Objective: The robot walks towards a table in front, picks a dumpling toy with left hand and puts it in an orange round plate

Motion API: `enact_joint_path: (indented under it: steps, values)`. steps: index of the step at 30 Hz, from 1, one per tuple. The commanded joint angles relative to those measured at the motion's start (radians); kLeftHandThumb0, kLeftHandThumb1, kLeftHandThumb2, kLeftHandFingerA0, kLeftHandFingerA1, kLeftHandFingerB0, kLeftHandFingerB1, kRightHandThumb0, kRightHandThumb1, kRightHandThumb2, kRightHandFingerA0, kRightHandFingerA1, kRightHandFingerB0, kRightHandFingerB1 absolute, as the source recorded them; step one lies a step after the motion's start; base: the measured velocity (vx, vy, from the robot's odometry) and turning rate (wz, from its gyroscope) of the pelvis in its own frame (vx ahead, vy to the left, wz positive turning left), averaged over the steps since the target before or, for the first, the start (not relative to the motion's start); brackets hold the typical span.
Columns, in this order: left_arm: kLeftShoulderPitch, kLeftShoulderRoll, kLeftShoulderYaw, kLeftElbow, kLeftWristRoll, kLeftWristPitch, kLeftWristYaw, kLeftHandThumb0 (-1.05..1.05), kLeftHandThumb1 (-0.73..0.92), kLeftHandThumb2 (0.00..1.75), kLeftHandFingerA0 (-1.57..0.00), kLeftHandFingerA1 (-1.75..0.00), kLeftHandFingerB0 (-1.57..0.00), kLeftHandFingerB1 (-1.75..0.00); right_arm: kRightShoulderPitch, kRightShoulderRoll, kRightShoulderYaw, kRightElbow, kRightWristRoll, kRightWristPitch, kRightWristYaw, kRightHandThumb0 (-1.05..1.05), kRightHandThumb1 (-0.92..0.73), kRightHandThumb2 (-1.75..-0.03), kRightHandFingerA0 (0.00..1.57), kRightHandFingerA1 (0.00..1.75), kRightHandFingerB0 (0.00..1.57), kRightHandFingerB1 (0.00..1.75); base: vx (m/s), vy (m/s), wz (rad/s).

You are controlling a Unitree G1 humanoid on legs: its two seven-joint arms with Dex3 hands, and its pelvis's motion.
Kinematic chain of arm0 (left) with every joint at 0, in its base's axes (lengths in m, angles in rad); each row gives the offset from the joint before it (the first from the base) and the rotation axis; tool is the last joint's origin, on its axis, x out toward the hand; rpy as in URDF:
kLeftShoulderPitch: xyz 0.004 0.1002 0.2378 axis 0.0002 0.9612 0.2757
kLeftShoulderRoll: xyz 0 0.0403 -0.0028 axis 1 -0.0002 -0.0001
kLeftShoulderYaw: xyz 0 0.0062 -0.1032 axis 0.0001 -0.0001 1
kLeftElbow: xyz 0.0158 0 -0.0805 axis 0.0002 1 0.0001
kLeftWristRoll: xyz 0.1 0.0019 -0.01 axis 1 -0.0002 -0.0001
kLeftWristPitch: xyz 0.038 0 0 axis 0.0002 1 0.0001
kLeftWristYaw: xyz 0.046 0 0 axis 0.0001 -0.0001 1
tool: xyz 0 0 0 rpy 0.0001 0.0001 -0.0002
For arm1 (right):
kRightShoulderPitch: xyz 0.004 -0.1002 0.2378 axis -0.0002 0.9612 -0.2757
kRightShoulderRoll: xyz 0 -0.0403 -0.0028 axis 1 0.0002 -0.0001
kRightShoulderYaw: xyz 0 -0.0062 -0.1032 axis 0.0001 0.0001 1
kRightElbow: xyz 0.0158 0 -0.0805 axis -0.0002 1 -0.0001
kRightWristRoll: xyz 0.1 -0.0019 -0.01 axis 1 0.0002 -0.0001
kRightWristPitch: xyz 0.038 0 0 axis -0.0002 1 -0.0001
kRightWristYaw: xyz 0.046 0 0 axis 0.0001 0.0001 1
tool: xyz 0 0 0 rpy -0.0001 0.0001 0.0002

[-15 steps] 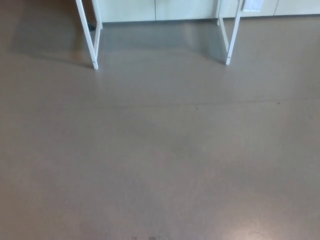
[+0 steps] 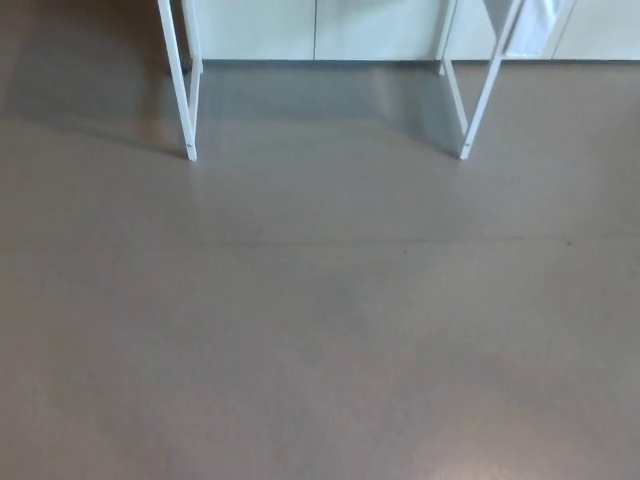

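Looking down at plain grey-brown smooth floor (image 2: 320, 340), nothing else close. Two pairs of thin white metal table legs stand at the top of the head view, left pair (image 2: 188, 100) and right pair (image 2: 465, 105), with pale cream cabinet fronts (image 2: 315, 28) behind them at the wall. A white sheet or cloth edge (image 2: 535, 30) hangs near the right legs; can't tell what it is.

Neither hand shows, so fingers can't be judged. Surface top is out of view, so the dumpling toy and the orange plate are not visible; presumably up on it. Step is judged to be the walk-in, task barely begun.

Risks: approaching off-centre and clipping a leg, stopping too short for the left arm to reach, or walking into the frame because the surface edge isn't in view.
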Motion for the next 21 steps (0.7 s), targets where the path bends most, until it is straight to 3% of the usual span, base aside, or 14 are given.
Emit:
enact_joint_path:
  steps: [1, 6, 7, 12, 14, 21]
  values:
    - [0.021, 0.002, -0.007, 0.007, 0.01, -0.022, -0.027, -0.25, 0.66, 0.59, -0.63, -0.73, -0.44, -0.36, 0.036, -0.019, 0.002, 0.02, -0.012, -0.044, -0.03, -0.11, -0.56, -0.56, 0.65, 0.5, 0.45, 0.39, 0.31, -0.117, 0.17]
    - [0.038, 0.007, -0.024, 0.004, 0.026, -0.027, -0.022, -0.26, 0.66, 0.6, -0.67, -0.73, -0.46, -0.37, 0.048, -0.01, -0.004, 0.044, -0.009, -0.045, -0.037, -0.09, -0.56, -0.56, 0.65, 0.51, 0.47, 0.41, 0.3, -0.181, 0.07]
    - [0.047, 0.009, -0.018, 0.004, 0.019, -0.038, -0.03, -0.19, 0.61, 0.64, -0.61, -0.63, -0.48, -0.41, 0.057, -0.011, -0.002, 0.043, -0.011, -0.047, -0.038, -0.05, -0.57, -0.56, 0.68, 0.51, 0.48, 0.4, 0.44, -0.287, 0.47]
    - [0.066, 0.013, -0.01, 0.003, 0.011, -0.06, -0.043, -0.2, 0.6, 0.65, -0.54, -0.6, -0.49, -0.4, 0.077, -0.013, 0.011, 0.047, -0.025, -0.062, -0.059, -0.03, -0.56, -0.55, 0.72, 0.53, 0.51, 0.41, 0.33, -0.149, 0.04]
    - [0.071, 0.015, -0.015, 0.004, 0.02, -0.069, -0.038, -0.17, 0.59, 0.64, -0.63, -0.63, -0.51, -0.41, 0.078, -0.011, 0.013, 0.052, -0.026, -0.054, -0.056, 0.0, -0.54, -0.54, 0.72, 0.53, 0.55, 0.43, 0.33, -0.009, -0.08]
    - [0.073, 0.019, -0.013, 0.001, 0.02, -0.079, -0.048, -0.2, 0.61, 0.62, -0.58, -0.62, -0.53, -0.42, 0.068, -0.006, 0.011, 0.066, -0.022, -0.036, -0.046, -0.03, -0.53, -0.55, 0.71, 0.52, 0.55, 0.43, 0.35, 0.163, -0.22]
